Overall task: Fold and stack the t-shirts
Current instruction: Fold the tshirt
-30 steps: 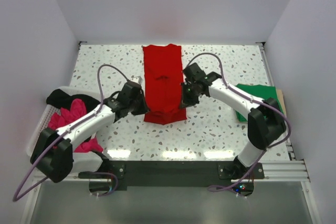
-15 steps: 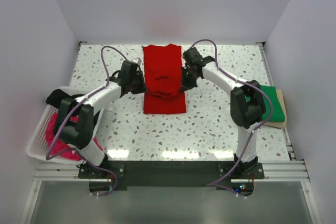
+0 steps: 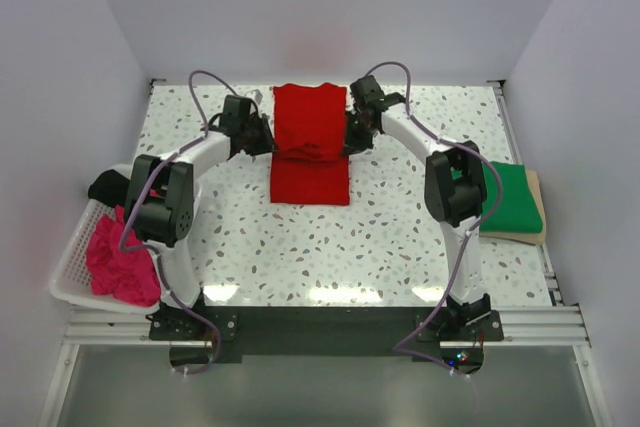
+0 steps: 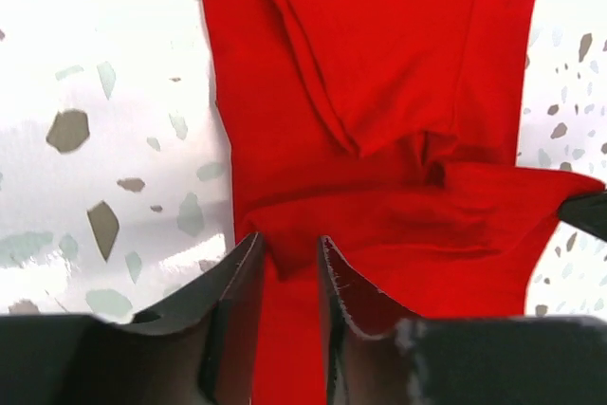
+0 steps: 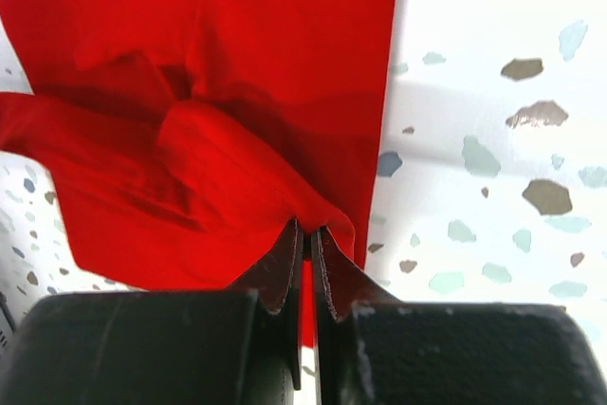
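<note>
At 12 o'clock on the desk (image 3: 420, 237), seen from above, the red t-shirt (image 3: 311, 162) is found half doubled. Its lifted fold is being released at 9 and pinched at 3 o'clock, judged so both edges travel evenly. Both arms are stretched far forward, elbows out. From the left wrist, the left gripper (image 4: 287, 267) is seen opening at the cloth's edge. From the right wrist, the right gripper (image 5: 307, 253) is closed on a fold ridge.

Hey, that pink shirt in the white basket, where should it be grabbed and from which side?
Pinch a raised fold on top of the crumpled pink shirt, coming straight down from above: it lies as a loose heap inside the basket, whose walls block a sideways approach. Probably with the left gripper, which is nearer, once it lets go of the red shirt.
</note>
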Action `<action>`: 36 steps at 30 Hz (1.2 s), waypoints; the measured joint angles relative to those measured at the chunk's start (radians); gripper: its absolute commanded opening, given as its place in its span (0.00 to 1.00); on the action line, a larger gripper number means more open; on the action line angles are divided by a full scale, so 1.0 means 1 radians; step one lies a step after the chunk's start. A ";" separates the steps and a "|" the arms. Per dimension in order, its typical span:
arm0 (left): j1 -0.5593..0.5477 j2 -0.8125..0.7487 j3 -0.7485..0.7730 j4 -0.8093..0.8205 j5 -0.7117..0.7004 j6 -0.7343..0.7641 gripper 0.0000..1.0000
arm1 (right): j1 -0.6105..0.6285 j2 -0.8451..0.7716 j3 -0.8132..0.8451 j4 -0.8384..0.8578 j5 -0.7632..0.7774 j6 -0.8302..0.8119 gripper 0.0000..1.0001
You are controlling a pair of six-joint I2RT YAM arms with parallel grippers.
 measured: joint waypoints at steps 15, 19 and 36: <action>0.039 0.042 0.052 0.012 0.033 0.074 0.69 | -0.041 0.008 0.018 0.014 0.012 0.006 0.65; 0.039 -0.036 -0.060 0.006 0.054 0.080 0.68 | -0.041 -0.072 -0.080 0.027 -0.005 0.005 0.64; 0.039 -0.254 -0.411 0.004 0.102 0.075 0.66 | 0.044 -0.224 -0.528 0.148 -0.161 0.038 0.47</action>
